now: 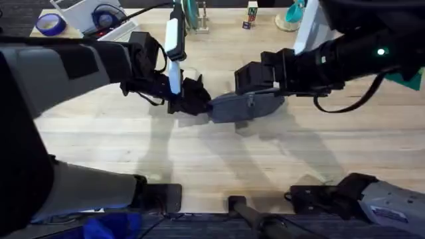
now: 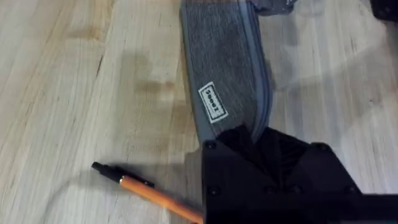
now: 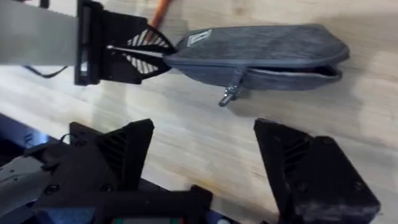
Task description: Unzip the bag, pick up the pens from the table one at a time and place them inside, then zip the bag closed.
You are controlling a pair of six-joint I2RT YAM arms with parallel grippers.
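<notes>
Bag point(image 3: 261, 46) mid-table, half unzipped, its left end pinched by the left gripper point(image 3: 140, 53).
Zipper pull point(image 3: 229, 94) sits mid-seam; right gripper point(image 3: 205, 155), fingers apart, hovers beside it and should pinch it next. Orange pen point(image 2: 149, 193) lies near the bag's held end.
</notes>
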